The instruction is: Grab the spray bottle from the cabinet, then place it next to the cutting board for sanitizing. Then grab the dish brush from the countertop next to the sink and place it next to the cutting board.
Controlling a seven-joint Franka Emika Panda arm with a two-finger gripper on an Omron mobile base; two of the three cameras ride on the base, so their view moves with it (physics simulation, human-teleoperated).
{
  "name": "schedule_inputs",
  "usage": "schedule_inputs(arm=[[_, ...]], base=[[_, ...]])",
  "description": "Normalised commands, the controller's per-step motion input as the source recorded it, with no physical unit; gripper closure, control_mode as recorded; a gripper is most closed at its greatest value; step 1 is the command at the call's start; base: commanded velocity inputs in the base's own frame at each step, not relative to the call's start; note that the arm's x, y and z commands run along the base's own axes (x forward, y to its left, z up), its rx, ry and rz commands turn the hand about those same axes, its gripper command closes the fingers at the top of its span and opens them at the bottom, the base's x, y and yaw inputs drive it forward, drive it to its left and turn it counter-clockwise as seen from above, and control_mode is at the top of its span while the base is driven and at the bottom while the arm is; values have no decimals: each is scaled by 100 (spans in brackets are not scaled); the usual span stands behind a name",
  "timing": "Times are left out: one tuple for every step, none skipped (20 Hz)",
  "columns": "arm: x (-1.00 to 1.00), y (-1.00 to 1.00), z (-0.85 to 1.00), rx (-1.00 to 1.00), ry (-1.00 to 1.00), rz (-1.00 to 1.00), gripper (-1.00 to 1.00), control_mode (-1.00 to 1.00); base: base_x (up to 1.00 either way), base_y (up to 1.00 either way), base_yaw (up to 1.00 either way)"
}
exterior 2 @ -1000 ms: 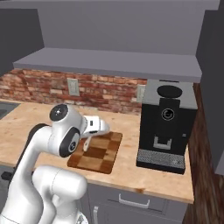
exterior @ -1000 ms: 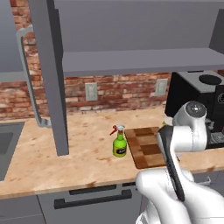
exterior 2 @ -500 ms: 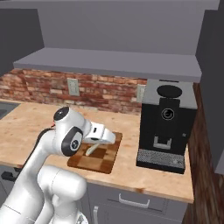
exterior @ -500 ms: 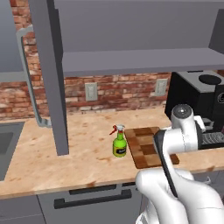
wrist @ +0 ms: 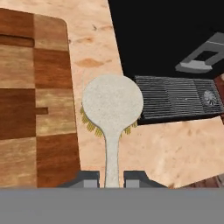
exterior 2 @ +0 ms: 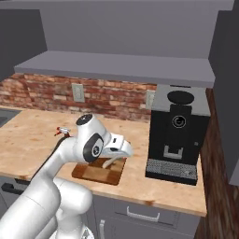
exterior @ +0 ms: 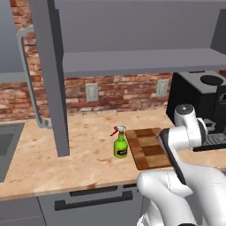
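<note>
My gripper [wrist: 112, 178] is shut on the pale handle of the dish brush [wrist: 112, 103]. The brush's round cream head and yellowish bristles hang over the countertop [wrist: 153, 148], just off the checkered cutting board [wrist: 35, 100], on the side facing the coffee machine. In the right base view the brush [exterior 2: 109, 162] hangs under the hand above the board's [exterior 2: 95, 172] right end. The lime-green spray bottle [exterior: 120, 143] stands upright on the countertop [exterior: 79, 154], close against the left edge of the cutting board [exterior: 148, 148].
A black coffee machine [exterior 2: 177, 135] stands to the right of the board, its drip tray [wrist: 175, 98] close to the brush head. The wall cabinet's door [exterior: 48, 75] hangs open left of the bottle, below its shelf [exterior: 141, 62]. The sink [exterior: 6, 145] is far left.
The arm has swung right and lower, carrying the dish brush across the cutting board toward the coffee machine. The spray bottle has stayed in place.
</note>
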Motion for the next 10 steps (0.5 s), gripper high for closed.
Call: schedule_inputs(arm=[[25,-25,-46,1,4,11,100,-100],[24,-24,-47,0,0,12,100,-100],[17,-19,-47,0,0,12,100,-100],[12,-14,-47,0,0,11,100,-100],[15,-15,-41,0,0,11,100,-100],[14,-16,-42,0,0,11,100,-100],[16,-17,-41,0,0,11,100,-100],[15,-14,-43,0,0,10,100,-100],[16,-14,-41,0,0,10,100,-100],[15,-13,-36,0,0,10,100,-100]], base=[[0,0,0],[0,0,0],[0,0,0],[0,0,0],[0,0,0],[0,0,0],[0,0,0],[0,0,0],[0,0,0],[0,0,0]])
